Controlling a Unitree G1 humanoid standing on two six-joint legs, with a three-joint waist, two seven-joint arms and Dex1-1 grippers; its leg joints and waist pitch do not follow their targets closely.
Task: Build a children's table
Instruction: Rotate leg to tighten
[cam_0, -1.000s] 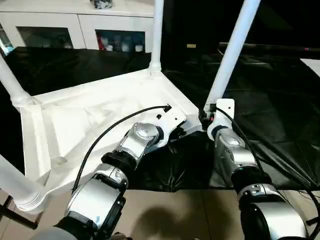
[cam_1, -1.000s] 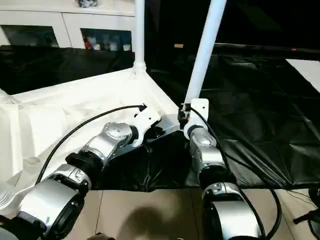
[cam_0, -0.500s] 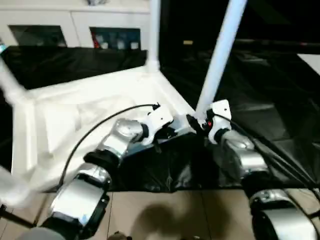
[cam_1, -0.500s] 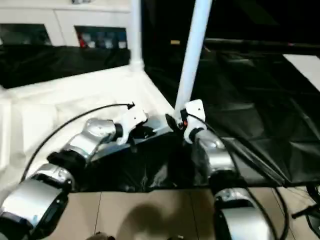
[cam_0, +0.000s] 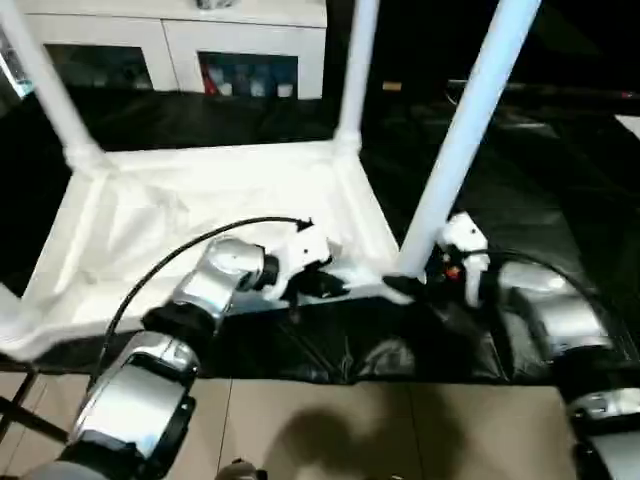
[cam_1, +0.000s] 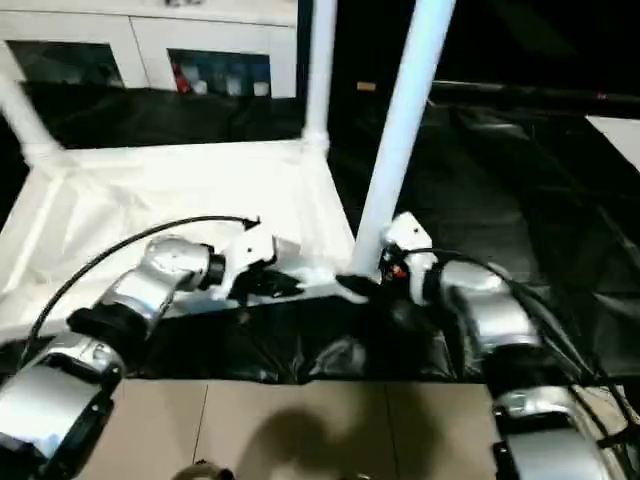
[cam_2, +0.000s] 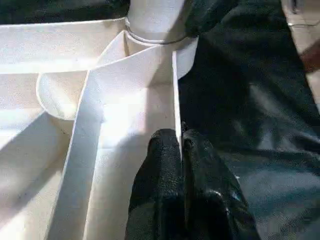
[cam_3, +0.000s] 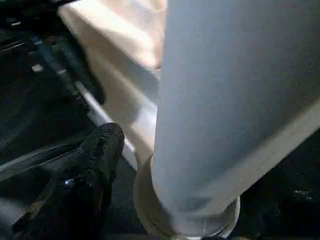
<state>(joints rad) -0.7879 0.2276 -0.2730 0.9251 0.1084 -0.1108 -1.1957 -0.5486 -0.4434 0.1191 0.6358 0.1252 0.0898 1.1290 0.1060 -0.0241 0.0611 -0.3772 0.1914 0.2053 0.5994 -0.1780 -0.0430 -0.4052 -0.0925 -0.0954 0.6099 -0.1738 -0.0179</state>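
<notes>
Children's table (cam_0: 215, 215) is upside down on black sheeting (cam_0: 560, 190), ribbed underside up, legs pointing up from the corner sockets. Tan floor (cam_0: 330, 430) shows at the near edge of the sheeting.

Left hand (cam_2: 181, 150): two black fingers pressed together on the thin near rim wall of the tabletop, one finger on each side of it, pinching the rim. Ribs (cam_2: 85, 135) of the underside run just inside that grip. The corner socket (cam_2: 157, 37) sits further along the same rim, ahead of this hand.

Right hand (cam_0: 405, 288): at the base of the near right leg (cam_0: 465, 130), low beside the socket collar (cam_3: 186, 220) where the leg meets the top. One black finger (cam_3: 92, 165) lies against the side of the collar, touching or almost touching. Second finger isn't clear, so I can't tell how far the hand is open, but it isn't gripping the leg.

That leg stands seated in its socket, tilted slightly away from the left hand. The far right leg (cam_0: 355, 75) and far left leg (cam_0: 45, 85) stand upright in their sockets beyond both hands. White glass-doored cabinet (cam_0: 170, 45) is behind the table, well apart from both hands.
</notes>
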